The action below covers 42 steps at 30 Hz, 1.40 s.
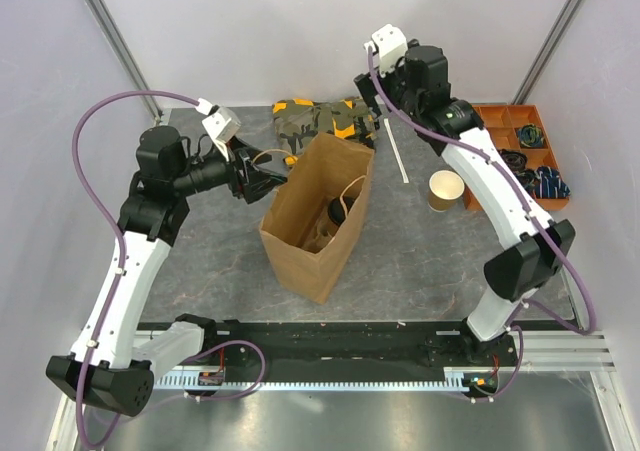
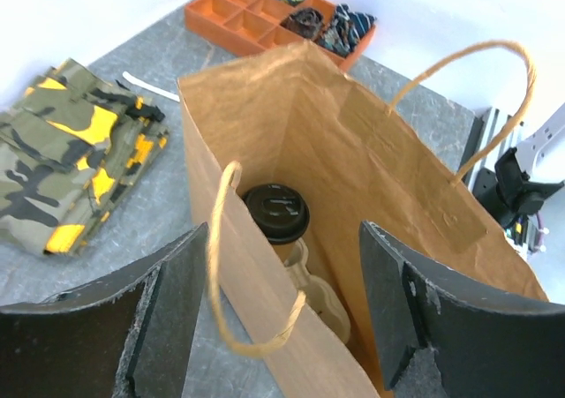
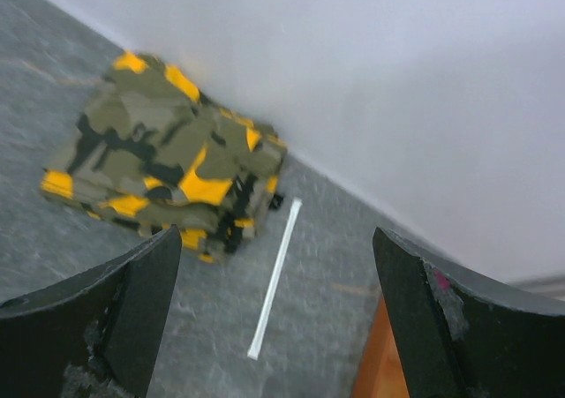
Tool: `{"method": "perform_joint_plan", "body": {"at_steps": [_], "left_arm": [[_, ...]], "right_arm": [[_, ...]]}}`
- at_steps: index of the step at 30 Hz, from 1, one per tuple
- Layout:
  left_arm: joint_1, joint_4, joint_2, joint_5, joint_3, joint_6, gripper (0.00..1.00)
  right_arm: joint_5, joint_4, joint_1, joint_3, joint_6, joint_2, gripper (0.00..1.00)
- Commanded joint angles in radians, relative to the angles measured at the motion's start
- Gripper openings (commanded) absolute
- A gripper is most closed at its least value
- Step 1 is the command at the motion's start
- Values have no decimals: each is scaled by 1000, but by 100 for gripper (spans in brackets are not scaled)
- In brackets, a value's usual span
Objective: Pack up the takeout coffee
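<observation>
takeout coffee (image 2: 275,211) hidden below lid, camouflage cloth (image 3: 168,164) blurred

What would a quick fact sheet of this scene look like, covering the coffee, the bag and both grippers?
Takeout coffee: black-lidded cup, upright inside the paper bag, with a pulp carrier
Paper bag: standing, top open
Left gripper: open at the bag's mouth, holding nothing
Right gripper: open, empty, above the far side near the camouflage cloth
Elsewhere: lidless cup right of the bag, white straw, orange tray at the far right
</observation>
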Motion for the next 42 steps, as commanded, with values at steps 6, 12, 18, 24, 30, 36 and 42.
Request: {"method": "perform_joint_plan", "body": {"at_steps": [6,12,18,24,30,36,42], "left_arm": [[7,100,9,-157,97,4,77],[75,175,47,-292,160,15,79],[98,163,39,-312,170,-18,79],[116,114,12,-331,124,65,79],[124,94,-5,-343,96,75,79],[125,90,-16,-360,73,81,79],[127,87,-27,-368,65,85,79]], "right_arm": [[-10,-406,-174,252,116,315,90],[-71,-495,-252,385,138,527,67],[-103,-501,-266,441,135,668,54],[-137,-484,-266,439,164,732,53],[-132,-457,-266,445,163,778,50],[-122,-431,-266,421,130,804,48],[-123,-415,-268,379,138,815,42]]}}
